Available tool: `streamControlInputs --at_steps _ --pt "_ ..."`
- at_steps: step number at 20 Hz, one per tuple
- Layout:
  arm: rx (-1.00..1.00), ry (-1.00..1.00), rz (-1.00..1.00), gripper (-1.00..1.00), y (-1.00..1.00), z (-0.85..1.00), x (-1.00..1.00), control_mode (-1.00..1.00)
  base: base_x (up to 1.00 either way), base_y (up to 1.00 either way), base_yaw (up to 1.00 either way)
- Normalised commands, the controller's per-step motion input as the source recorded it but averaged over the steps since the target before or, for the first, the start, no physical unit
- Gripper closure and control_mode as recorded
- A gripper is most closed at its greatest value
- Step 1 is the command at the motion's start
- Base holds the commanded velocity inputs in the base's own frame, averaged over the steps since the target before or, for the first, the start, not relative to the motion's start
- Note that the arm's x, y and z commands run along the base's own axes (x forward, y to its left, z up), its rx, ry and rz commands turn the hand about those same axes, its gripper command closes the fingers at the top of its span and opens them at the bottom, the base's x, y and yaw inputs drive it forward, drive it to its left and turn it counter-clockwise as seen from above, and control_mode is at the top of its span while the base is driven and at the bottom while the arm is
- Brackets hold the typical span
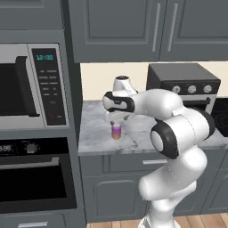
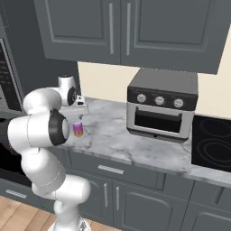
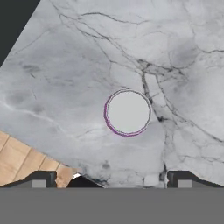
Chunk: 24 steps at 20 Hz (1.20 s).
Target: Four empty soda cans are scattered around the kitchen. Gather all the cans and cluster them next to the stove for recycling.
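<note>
Inspecting the marble worktop (image 1: 95, 142), we find the purplish-pink soda can (image 1: 116, 131) standing upright near its left end, close to the front edge. We see the tool (image 1: 116, 118) poised directly above the can, pointing straight down, its fingers (image 3: 41, 179) spread wide and gripping nothing; a gap separates them from the can's top. From the hand view the can's silver lid (image 3: 127, 112) sits further up the picture than the two fingertips, a little right of the midline between them. The grey toaster oven (image 2: 162, 106) stands well to the right of the can, against the far wall. Further right, the black stove (image 2: 212, 144) lies flush in the worktop, well apart from the can. A built-in microwave (image 1: 29, 87) occupies the tall unit on the left.
</note>
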Motion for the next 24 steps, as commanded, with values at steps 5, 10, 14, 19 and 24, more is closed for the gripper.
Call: streamControlInputs --at_steps 5,10,14,19,24 --pt "0.0 0.0 0.0 -1.0 0.0 -0.25 0.17 -1.0 0.0 0.0 0.0" --pt "0.0 0.0 0.0 -1.0 0.02 -0.21 0.18 -1.0 0.0 0.0 0.0" --pt "0.0 0.0 0.0 -1.0 0.02 -0.2 0.17 -1.0 0.0 0.0 0.0" --pt "0.0 0.0 0.0 -1.0 0.02 -0.2 0.2 -1.0 0.0 0.0 0.0" --pt "0.0 0.0 0.0 -1.0 0.0 -0.18 0.1 -1.0 0.0 0.0 0.0"
